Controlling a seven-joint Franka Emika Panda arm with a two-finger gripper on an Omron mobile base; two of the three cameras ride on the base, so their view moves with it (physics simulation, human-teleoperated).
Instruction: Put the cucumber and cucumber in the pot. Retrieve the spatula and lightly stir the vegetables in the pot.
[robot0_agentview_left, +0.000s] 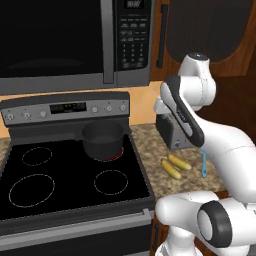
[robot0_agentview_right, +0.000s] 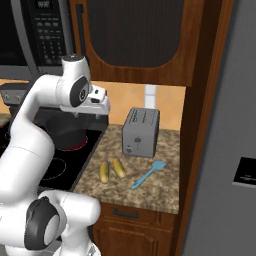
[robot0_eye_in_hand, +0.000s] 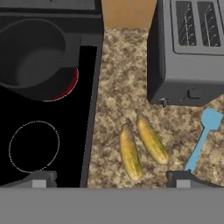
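Countertop cucumbers (robot0_eye_in_hand: 142, 146) beneath raised claw (robot0_eye_in_hand: 111, 179)

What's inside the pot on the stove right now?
Nothing shows inside the pot: its visible dark floor is bare. The near wall hides part of the bottom. Both cucumbers lie on the counter.

A grey toaster (robot0_agentview_right: 141, 131) stands right of centre on the speckled counter (robot0_agentview_right: 165, 187). The black stove (robot0_agentview_left: 60, 175) fills the lower left, a microwave (robot0_agentview_left: 75, 40) above it. A dark wood cabinet (robot0_agentview_right: 140, 40) spans the top.
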